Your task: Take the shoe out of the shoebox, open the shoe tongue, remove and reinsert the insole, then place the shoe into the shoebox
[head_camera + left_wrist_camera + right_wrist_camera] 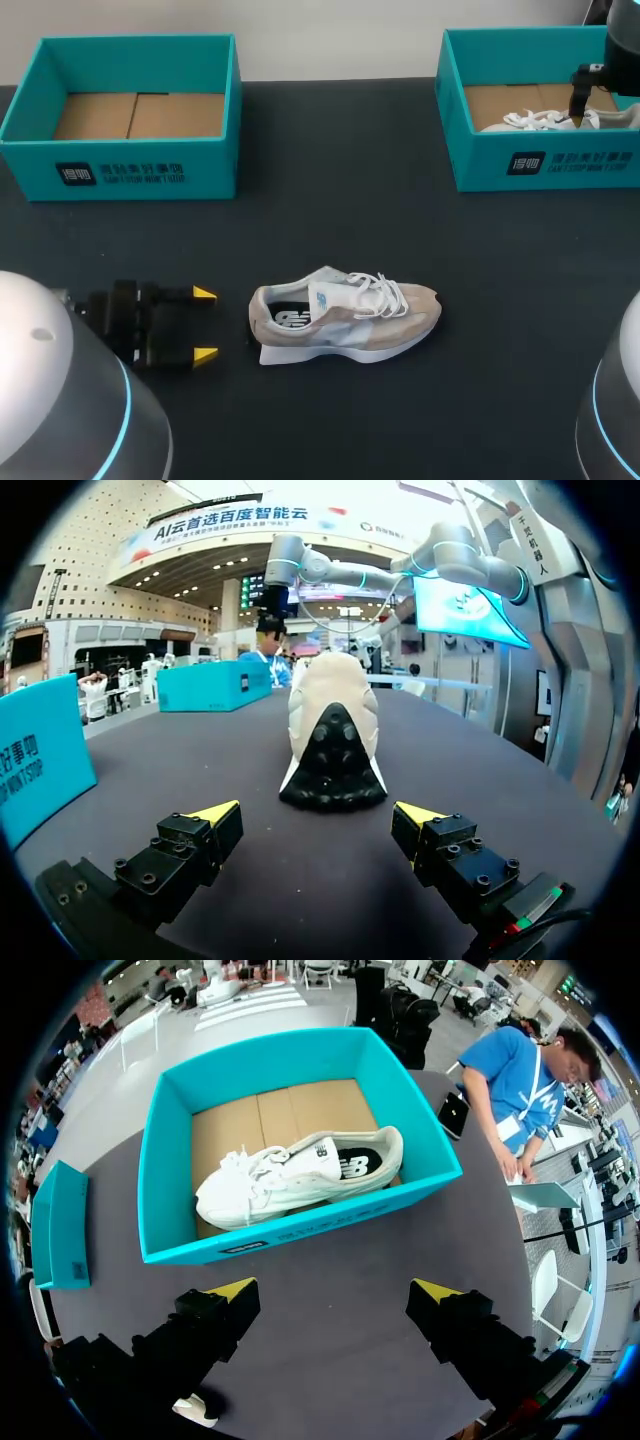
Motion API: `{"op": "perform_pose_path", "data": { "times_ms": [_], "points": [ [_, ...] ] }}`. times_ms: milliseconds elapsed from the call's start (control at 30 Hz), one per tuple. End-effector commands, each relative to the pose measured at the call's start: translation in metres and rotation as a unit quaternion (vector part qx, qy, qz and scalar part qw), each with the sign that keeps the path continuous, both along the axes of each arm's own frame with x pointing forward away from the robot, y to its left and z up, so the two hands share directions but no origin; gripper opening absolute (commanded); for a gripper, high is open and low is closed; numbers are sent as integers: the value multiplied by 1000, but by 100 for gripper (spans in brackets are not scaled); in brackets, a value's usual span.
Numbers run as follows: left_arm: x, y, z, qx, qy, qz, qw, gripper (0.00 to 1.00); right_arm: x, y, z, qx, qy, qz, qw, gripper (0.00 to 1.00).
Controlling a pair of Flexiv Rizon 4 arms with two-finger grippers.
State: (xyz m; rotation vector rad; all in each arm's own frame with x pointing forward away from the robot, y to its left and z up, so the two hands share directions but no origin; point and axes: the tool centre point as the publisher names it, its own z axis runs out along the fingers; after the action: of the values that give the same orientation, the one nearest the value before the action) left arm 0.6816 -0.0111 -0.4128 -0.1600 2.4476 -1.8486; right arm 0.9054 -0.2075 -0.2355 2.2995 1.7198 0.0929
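left claw (318,815): released, jaws wide apart, low over the surface (400,230), just behind the beige shoe's heel, not touching it
beige shoe (345,315): out of the box, upright on its sole on the surface; heel toward the left claw, toe away from it
long axis: heel to toe in line with the left claw's reach; heel centred ahead of the gap between the jaws
right claw (335,1290): released, grasping nothing, well apart from the beige shoe, out past its toe end, hanging above the right shoebox (545,160)
white shoe (290,1175): lying inside the right shoebox on its cardboard floor
left shoebox (130,165): beyond the beige shoe's heel end, well apart from it
nearer arm: left, by far
step (judged): shoe is out; tongue and insole work next
next move (judged): a straight advance brings the left claw onto the heel
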Motion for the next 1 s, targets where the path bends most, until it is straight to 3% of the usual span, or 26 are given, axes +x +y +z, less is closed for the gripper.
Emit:
{"op": "perform_pose_path", "data": {
  "times_ms": [33,333,667,1000],
  "points": [
    [-2,0,0,1,-1,1,1000,100,-1,0,0,0,-1,0,1000,100],
    [-6,-22,7,-9,15,-21,1000,100,-1,0,0,0,-1,0,1000,100],
    [-7,-56,-1,-13,7,-24,1000,100,-1,0,0,0,-1,0,1000,100],
    [-13,-72,1,-9,9,-26,1000,100,-1,0,0,0,-1,0,1000,100]
  ]
}}
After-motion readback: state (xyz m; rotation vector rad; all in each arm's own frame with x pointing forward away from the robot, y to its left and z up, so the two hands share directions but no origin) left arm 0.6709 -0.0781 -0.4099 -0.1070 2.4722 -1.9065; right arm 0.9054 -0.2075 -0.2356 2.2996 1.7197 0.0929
